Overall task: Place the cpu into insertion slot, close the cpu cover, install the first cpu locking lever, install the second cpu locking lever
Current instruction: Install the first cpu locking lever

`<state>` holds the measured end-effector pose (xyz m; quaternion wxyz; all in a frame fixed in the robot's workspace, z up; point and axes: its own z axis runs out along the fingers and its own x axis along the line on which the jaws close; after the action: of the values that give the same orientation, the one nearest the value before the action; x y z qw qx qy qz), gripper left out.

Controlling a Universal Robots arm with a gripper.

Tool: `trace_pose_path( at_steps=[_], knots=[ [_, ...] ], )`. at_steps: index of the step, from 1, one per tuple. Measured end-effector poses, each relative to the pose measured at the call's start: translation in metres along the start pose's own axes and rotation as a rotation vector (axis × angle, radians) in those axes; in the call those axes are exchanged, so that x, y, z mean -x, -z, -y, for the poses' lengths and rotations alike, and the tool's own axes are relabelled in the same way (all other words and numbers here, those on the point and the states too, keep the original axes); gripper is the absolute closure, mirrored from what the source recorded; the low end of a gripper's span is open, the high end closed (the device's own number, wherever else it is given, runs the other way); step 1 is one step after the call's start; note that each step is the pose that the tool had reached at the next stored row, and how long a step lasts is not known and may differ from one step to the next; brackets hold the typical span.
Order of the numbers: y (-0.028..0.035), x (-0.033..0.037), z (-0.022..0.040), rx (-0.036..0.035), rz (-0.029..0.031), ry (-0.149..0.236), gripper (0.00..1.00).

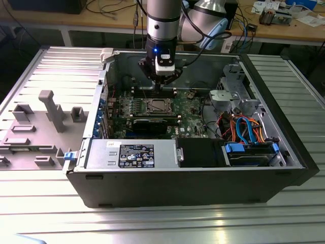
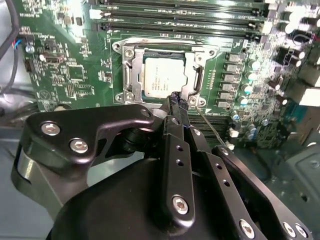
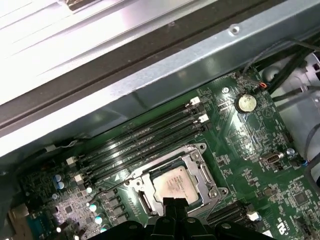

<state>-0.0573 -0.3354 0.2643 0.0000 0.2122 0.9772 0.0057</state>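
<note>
The cpu (image 2: 162, 76) lies flat in the insertion slot (image 2: 129, 75) on the green board, silvery face up. The cpu cover (image 2: 196, 80) is down around it, framing the chip. In the first wrist view the cpu (image 3: 175, 184) shows inside the same metal frame (image 3: 197, 157). My gripper (image 2: 177, 100) hangs just above the socket's edge, its two black fingers pressed together with nothing visible between them. A thin locking lever (image 2: 210, 125) runs away from the socket corner beside the fingertips. In the exterior view the gripper (image 1: 163, 85) hovers over the socket (image 1: 155, 105) inside the computer case.
Long memory slots (image 2: 180, 22) run beside the socket. A black-labelled power supply (image 1: 136, 154) sits at the case's front, with a drive cage (image 1: 236, 96) and coloured cables (image 1: 244, 129) at the exterior view's right. A grey fixture plate (image 1: 45, 117) lies at the exterior view's left.
</note>
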Motion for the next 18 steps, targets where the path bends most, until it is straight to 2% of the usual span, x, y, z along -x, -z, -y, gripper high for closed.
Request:
trace_pose_path(
  at_steps=[10, 13, 18],
  knots=[
    [-0.0002, 0.0000, 0.0000, -0.0004, -0.0017, 0.156, 0.89],
    [-0.0002, 0.0000, 0.0000, -0.0005, -0.0025, 0.220, 0.89],
    [-0.0003, 0.0000, 0.0000, -0.0007, -0.0033, 0.295, 0.89]
  ],
)
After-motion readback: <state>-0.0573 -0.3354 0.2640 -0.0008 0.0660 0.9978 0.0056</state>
